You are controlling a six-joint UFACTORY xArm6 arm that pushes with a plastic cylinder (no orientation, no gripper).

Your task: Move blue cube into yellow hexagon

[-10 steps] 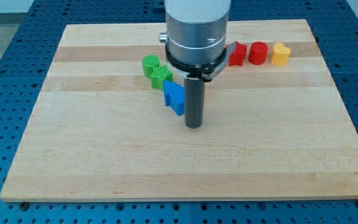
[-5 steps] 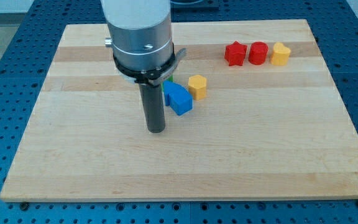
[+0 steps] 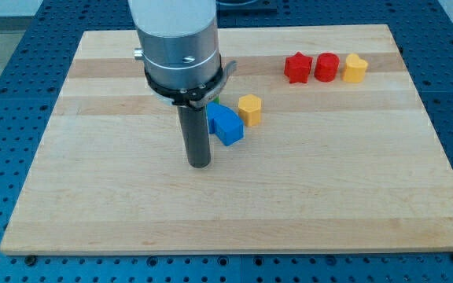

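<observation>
My tip [image 3: 200, 164], a bare rod holding nothing, parked just left of blue cube [image 3: 226, 125], ready to shove it toward yellow hexagon [image 3: 249, 109].

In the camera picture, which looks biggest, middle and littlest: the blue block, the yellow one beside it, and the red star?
1. The blue cube-like block looks largest; it also lies lowest in the view, likely nearest the camera.
2. and 3. The yellow hexagon block and red star block look alike in size, so I won't rank them.
</observation>
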